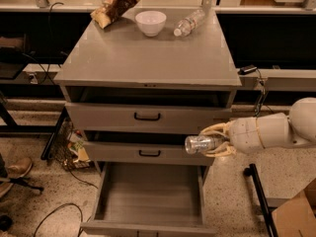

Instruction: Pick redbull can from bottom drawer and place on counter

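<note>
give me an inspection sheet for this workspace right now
surface: grey counter, centre and front bare
job's things: redbull can held sideways in front of the middle drawer; bottom drawer pulled open below
clutter: chip bag, white bowl, water bottle along the counter's back
grippers: gripper shut on the can, at the cabinet's right front
cables: black plug with its cable, right of the counter
surroundings: cardboard box lower right; shoe far left
</note>
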You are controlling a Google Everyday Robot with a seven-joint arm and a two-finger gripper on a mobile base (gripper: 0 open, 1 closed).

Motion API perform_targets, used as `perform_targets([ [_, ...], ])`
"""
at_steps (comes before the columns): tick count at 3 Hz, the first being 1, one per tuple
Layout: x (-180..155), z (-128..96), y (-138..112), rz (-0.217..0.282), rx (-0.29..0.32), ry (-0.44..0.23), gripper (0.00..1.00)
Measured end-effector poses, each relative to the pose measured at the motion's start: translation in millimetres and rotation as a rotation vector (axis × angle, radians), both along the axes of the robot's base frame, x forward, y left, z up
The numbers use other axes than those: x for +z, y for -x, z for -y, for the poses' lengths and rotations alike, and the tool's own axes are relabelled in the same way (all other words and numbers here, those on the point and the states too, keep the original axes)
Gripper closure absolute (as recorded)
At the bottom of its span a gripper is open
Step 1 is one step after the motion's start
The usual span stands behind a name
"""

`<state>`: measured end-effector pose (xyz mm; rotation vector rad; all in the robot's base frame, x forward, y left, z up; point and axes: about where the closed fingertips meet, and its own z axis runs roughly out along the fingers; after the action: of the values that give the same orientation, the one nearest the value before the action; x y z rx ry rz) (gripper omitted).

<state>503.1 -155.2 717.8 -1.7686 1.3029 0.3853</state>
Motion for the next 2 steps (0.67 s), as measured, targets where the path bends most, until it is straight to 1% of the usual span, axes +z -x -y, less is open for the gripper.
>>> perform_targets([
  [1, 0, 0, 0, 0.0, 0.0, 0.0, 1.0],
  [2, 15, 2, -9, 0.012, 0.023, -0.024, 1.0],
])
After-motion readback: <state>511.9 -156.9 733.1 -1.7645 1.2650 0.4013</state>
